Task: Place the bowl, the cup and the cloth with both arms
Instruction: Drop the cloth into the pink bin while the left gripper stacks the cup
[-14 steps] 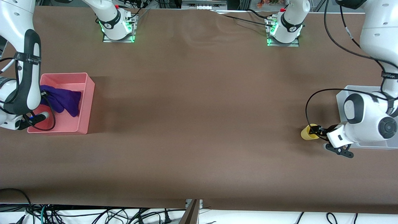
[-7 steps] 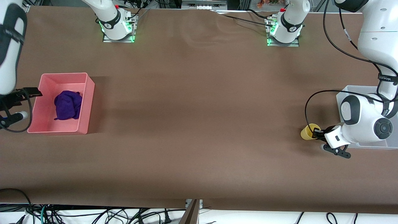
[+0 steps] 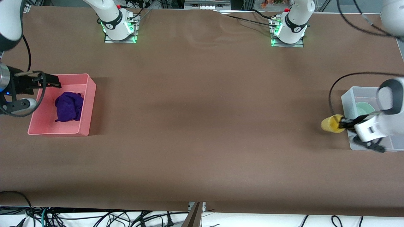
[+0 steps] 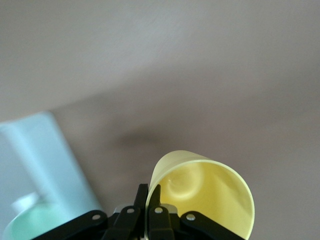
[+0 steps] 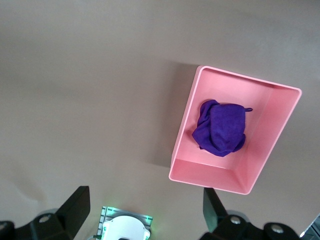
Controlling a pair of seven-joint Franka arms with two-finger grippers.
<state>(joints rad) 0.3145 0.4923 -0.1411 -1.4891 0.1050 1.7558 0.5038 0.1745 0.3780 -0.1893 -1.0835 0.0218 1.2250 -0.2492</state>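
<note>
The purple cloth (image 3: 68,106) lies bunched in the pink bin (image 3: 90,94) at the right arm's end of the table. It also shows in the right wrist view (image 5: 222,129). My right gripper (image 3: 53,81) is open and empty, up over the bin's corner; in its own view (image 5: 145,212) the fingers stand wide apart. My left gripper (image 3: 342,123) is shut on the rim of the yellow cup (image 3: 330,124) and holds it in the air beside the clear bin (image 3: 347,97). The wrist view shows the cup (image 4: 210,195) pinched at its wall. The mint-green bowl (image 3: 364,110) sits in the clear bin.
The two arm bases (image 3: 120,28) (image 3: 288,31) stand along the table's edge farthest from the front camera. The clear bin (image 4: 40,150) with the bowl (image 4: 27,227) shows beside the cup in the left wrist view. The pink bin (image 5: 260,175) holds only the cloth.
My right gripper let go of the cloth and rose out of the pink bin. My left gripper lifted the yellow cup and carried it toward the clear bin.
</note>
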